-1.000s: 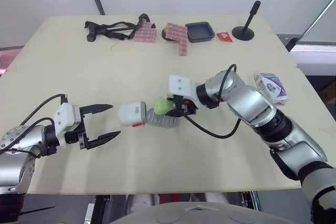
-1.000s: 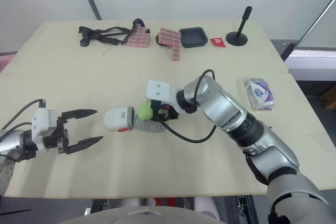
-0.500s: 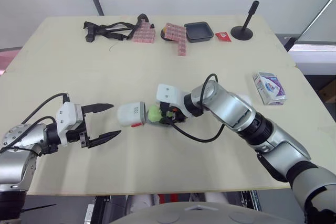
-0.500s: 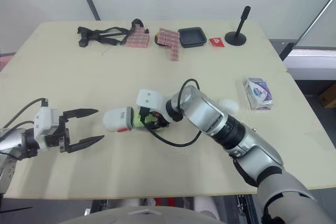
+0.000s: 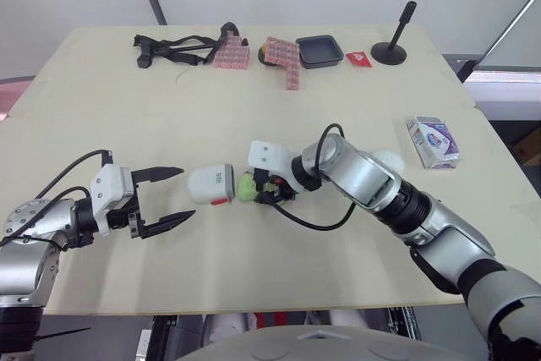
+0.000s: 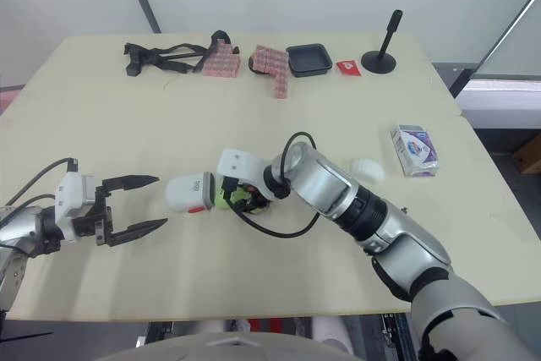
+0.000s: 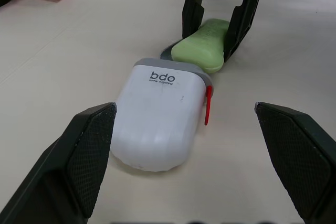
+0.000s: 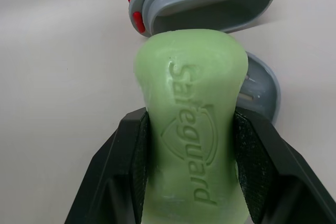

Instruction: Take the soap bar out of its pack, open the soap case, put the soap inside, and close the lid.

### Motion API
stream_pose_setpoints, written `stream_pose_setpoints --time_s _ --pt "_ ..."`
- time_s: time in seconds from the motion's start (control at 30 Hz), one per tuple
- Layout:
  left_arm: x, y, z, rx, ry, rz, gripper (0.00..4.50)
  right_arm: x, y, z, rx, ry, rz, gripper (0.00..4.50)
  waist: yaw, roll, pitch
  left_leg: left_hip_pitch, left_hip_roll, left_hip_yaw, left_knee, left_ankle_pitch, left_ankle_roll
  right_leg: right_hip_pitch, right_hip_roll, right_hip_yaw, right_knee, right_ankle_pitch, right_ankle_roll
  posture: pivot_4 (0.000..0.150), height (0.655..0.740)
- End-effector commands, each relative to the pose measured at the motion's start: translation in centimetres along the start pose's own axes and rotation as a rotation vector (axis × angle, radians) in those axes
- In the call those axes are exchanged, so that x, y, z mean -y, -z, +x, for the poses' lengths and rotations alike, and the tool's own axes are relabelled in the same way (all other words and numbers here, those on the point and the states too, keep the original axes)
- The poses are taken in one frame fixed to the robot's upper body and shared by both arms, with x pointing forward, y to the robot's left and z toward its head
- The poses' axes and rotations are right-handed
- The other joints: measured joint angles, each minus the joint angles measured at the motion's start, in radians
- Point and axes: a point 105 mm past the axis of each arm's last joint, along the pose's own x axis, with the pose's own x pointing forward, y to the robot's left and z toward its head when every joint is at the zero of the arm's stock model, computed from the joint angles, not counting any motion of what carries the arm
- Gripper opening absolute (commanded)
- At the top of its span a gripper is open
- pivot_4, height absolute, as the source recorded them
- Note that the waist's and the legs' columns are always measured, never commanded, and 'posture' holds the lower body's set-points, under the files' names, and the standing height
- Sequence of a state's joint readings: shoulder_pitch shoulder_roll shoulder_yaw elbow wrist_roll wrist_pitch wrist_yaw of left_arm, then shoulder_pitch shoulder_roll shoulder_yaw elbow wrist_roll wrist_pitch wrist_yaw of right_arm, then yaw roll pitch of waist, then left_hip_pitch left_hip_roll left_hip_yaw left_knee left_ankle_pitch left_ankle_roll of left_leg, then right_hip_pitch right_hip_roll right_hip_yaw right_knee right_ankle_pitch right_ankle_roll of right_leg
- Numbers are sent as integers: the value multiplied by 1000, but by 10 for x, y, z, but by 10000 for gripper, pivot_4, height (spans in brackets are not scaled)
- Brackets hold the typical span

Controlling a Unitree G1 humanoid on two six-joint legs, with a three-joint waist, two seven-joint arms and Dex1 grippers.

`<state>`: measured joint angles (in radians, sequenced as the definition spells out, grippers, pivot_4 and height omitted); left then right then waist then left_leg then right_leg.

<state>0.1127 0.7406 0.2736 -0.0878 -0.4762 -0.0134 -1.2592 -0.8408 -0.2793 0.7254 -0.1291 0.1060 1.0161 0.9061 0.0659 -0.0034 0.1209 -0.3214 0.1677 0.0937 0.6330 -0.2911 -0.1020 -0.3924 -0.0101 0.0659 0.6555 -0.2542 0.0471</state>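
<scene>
The green soap bar (image 8: 194,129) is clamped between the fingers of my right gripper (image 5: 267,188), which is shut on it. Its front end sits right at the grey-rimmed mouth of the white soap case (image 5: 211,183), which lies on its side mid-table. The grey lid (image 8: 262,93) lies flat under the soap, separate from the case and its red strap (image 7: 208,106). My left gripper (image 5: 186,194) stands open just left of the case, with its fingers apart and empty. The soap pack (image 5: 437,141) lies at the right side of the table.
Along the table's back edge lie a black strap tool (image 5: 177,46), pink blocks (image 5: 286,58), a black tray (image 5: 321,50), a red packet (image 5: 359,58) and a black stand (image 5: 391,52). A small white lump (image 6: 365,166) rests behind my right forearm.
My right gripper has carried the soap leftward, from over the lid up to the case's mouth. The left arm and the case have stayed put.
</scene>
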Motion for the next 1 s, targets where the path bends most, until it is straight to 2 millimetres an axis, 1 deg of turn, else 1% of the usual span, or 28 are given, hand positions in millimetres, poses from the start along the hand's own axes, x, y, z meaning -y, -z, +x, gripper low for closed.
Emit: stream_pose_setpoints --time_s 0.03,0.1,0.13,0.17,0.2,0.27,0.43,0.6,0.77,0.83,0.9,1.0 --pt "-3 -4 -3 2 -6 25 45000 4 -17 -7 40 23 -64 18019 -1 0 0 0 0 0 0 0 0 0 0 0 0 0 0 1500 7400" --pt "-3 -3 -3 2 -6 23 45000 6 -20 -10 42 33 -78 28260 -1 0 0 0 0 0 0 0 0 0 0 0 0 0 0 1500 7400" --pt "-2 -3 -3 1 -6 22 45000 7 -21 -11 43 38 -82 32000 -1 0 0 0 0 0 0 0 0 0 0 0 0 0 0 1500 7400" --pt "-2 -3 -3 1 -6 21 45000 8 -21 -12 43 42 -85 34492 -1 0 0 0 0 0 0 0 0 0 0 0 0 0 0 1500 7400" --pt "-2 -3 -3 1 -6 20 45000 8 -21 -13 42 47 -90 38595 0 0 0 0 0 0 0 0 0 0 0 0 0 0 0 1500 7400" --pt "-1 -2 -2 2 -6 17 45000 9 -21 -15 37 51 -94 44718 0 0 0 0 0 0 0 0 0 0 0 0 0 0 0 1500 7400" --pt "-1 0 -1 2 -4 13 45000 10 -18 -20 36 63 -93 44718 0 0 0 0 0 0 0 0 0 0 0 0 0 0 0 1500 7400" --pt "-1 1 -1 0 1 13 45000 15 -18 -31 61 88 -82 44718 1 0 0 0 0 0 0 0 0 0 0 0 0 0 0 1500 7400" --pt "-4 3 0 -11 12 40 45000 16 -11 -43 128 81 -74 44718 8 -1 0 0 0 0 0 0 0 0 0 0 1 0 0 1500 7400" --pt "-6 3 2 -21 24 63 45000 16 -10 -50 196 80 -90 44718 7 0 0 1 0 0 0 0 0 0 0 0 1 0 0 1500 7400" --pt "-10 3 4 -30 34 79 45000 18 -6 -57 249 98 -59 44718 10 -1 0 1 0 0 0 0 0 0 0 0 1 0 0 1500 7400" --pt "-14 2 6 -41 53 92 45000 14 -2 -71 387 81 -71 44718 11 -1 0 1 0 0 1 0 0 0 0 1 2 0 0 1500 7400"
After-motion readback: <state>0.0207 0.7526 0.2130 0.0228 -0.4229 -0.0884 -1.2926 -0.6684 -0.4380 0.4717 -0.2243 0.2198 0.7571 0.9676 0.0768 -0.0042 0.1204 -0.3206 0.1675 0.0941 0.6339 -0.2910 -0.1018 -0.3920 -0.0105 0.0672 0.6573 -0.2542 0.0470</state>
